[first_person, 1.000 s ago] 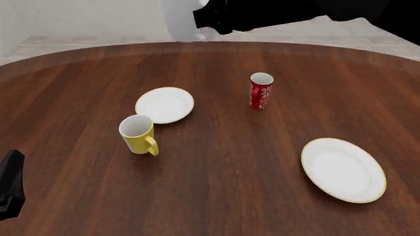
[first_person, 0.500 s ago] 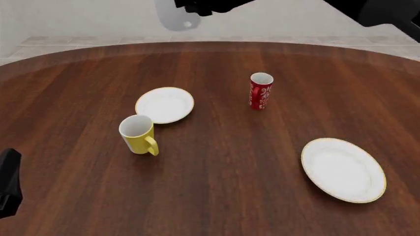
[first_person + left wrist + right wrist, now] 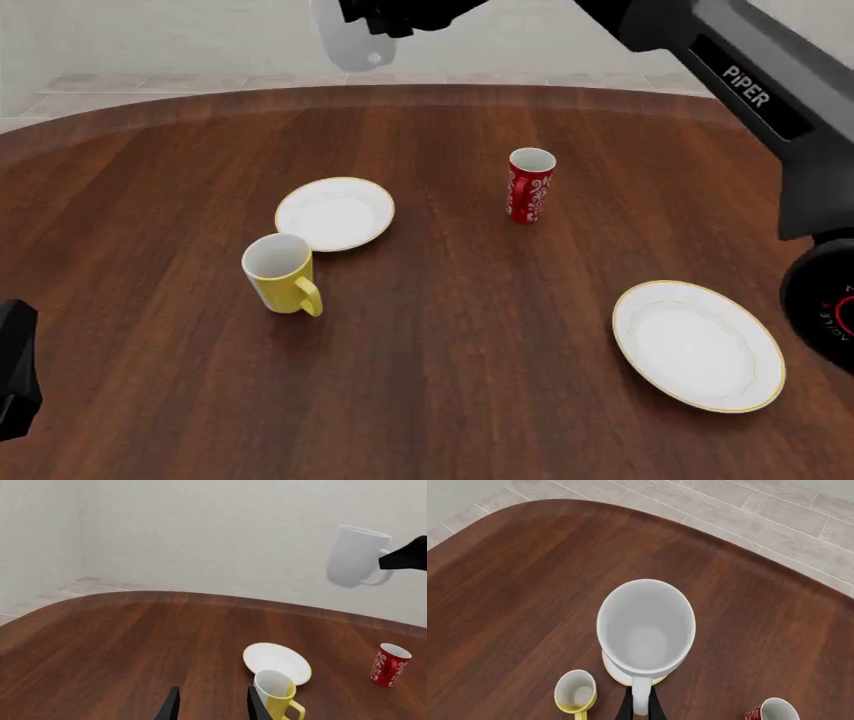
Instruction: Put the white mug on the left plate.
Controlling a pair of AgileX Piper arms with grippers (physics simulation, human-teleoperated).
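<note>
White capitals reading "PiPER" run along the grey casing of the right arm, at the far right; partial red lettering on a round joint below it cannot be read; no other text shows.

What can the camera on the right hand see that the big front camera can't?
Only the right wrist view looks straight down into the white mug: its inside is empty, and the right gripper pinches its handle. Part of the left plate peeks out beneath it.

Only the front view shows the larger plate, the whole left plate, and a bit of the left gripper at the edge.

Both show the brown table, the yellow mug and the red patterned cup, though the wrist view crops the cup.
</note>
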